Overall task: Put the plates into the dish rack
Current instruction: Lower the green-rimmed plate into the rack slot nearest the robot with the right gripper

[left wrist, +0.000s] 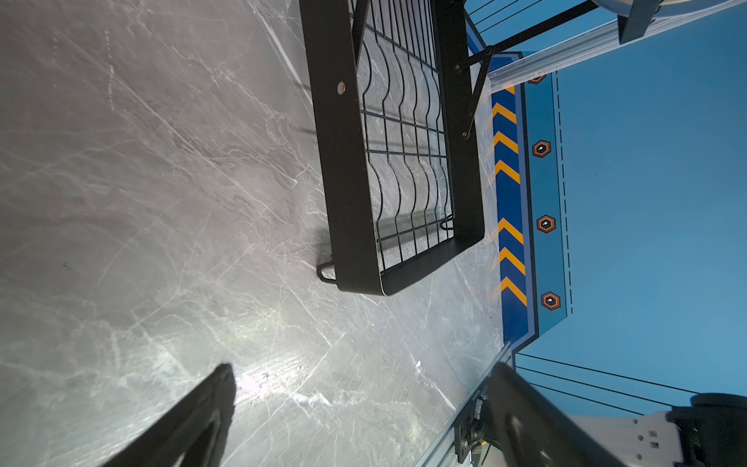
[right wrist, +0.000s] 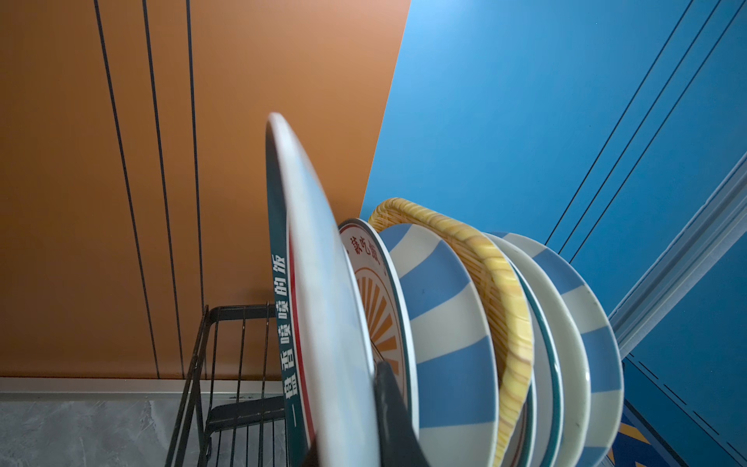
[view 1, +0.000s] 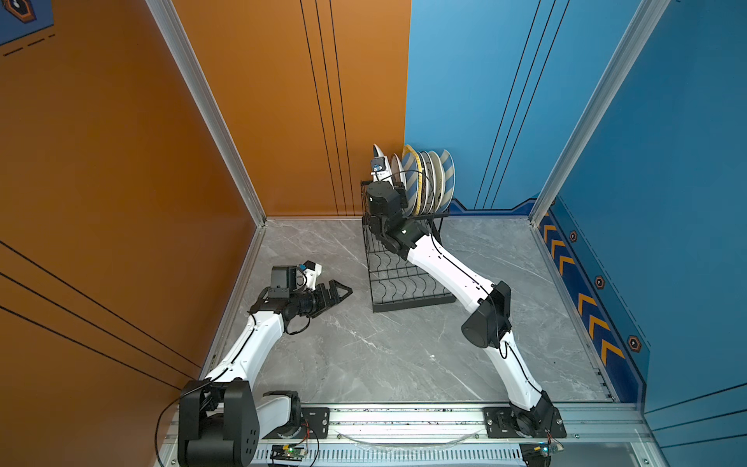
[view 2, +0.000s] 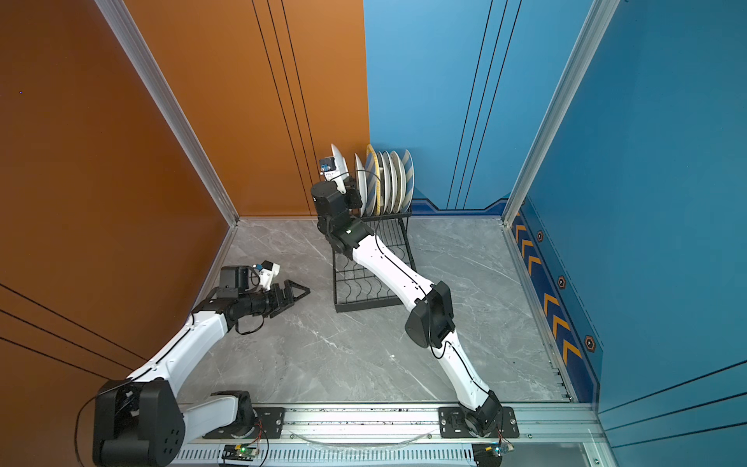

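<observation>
Right tool (right wrist: pixel 351 420): clamped on the rim of a white plate (right wrist: pixel 323 283) with a teal band and printed characters. You can see one dark finger (right wrist: pixel 394 412) pressed on the plate's plain face. The other finger is mostly hidden behind the plate.

Held plate: on edge, near upright, up at the tall tier of the dish rack (view 1: pixel 412 304). Your tool hides its lower edge, so you cannot tell whether it sits between the bars or hangs just above them.

Beside the tool, on the dark finger's side, the other plates stand on edge in a row, face to face:
- Sunburst plate (right wrist: pixel 378 307), orange rays and red characters, just beside the held plate. Whether they touch cannot be told.
- Blue-cream striped plate (right wrist: pixel 440 323).
- Yellow woven plate (right wrist: pixel 507 291), its rim rising above its neighbours.
- Pale plates behind that, one with a teal rim.
- Second striped plate (right wrist: pixel 598 347), farthest from the tool.

Left tool (view 1: pixel 341 292): jaws wide apart, low over the grey marble table (view 1: pixel 384 356), well apart from your right tool and from every plate. Ahead of it in the left wrist view is the rack's lower tier (left wrist: pixel 349 170), a flat grid of wavy wires in a black frame, standing on the table.
</observation>
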Controlling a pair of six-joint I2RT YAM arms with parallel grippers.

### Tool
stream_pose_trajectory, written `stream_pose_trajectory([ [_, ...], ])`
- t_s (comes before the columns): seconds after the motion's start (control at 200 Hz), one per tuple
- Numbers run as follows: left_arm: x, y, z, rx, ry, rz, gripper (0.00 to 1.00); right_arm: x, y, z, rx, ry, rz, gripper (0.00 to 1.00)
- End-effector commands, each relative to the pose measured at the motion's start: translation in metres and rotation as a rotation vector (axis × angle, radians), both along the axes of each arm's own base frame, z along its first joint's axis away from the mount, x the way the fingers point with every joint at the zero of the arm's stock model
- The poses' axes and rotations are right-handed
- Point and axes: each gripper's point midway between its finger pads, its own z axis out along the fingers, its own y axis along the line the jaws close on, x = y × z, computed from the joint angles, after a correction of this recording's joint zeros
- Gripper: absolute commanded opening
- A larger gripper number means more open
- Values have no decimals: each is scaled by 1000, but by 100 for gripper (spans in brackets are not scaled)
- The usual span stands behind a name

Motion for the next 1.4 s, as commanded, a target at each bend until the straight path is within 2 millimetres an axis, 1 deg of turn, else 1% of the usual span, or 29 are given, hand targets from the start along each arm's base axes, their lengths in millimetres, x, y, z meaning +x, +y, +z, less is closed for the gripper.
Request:
stream_pose_trajectory([
  [0.0, 0, 4, 0, 4, -7, 19, 98, 3, -12, 20, 59, -55, -19, 0],
  [0.155, 0, 5, -2, 6, -3, 21, 98, 11, -17, 9, 42, -37, -42, 0],
  [0.425, 0, 6, -3, 8, 1, 29, 98, 19, -18, -5, 38, -11, -37, 0],
  [0.571, 0, 6, -4, 10, 2, 34, 98, 20, -16, -12, 33, 4, -33, 0],
  [0.721, 0, 7, -4, 12, 2, 41, 98, 18, -16, -13, 29, 13, -29, 0],
  [0.911, -2, 8, -5, 9, 1, 53, 98, 11, -19, -2, 15, -11, -35, 0],
  [1.076, -3, 8, -7, 7, -1, 57, 98, 4, -18, 18, 28, -47, -17, 0],
  [1.186, -1, 8, -5, 6, -5, 59, 98, -3, -13, 30, 42, -67, 13, 0],
  [1.396, -2, 8, -5, 4, -7, 59, 98, -15, 0, 45, 25, -101, 43, 0],
])
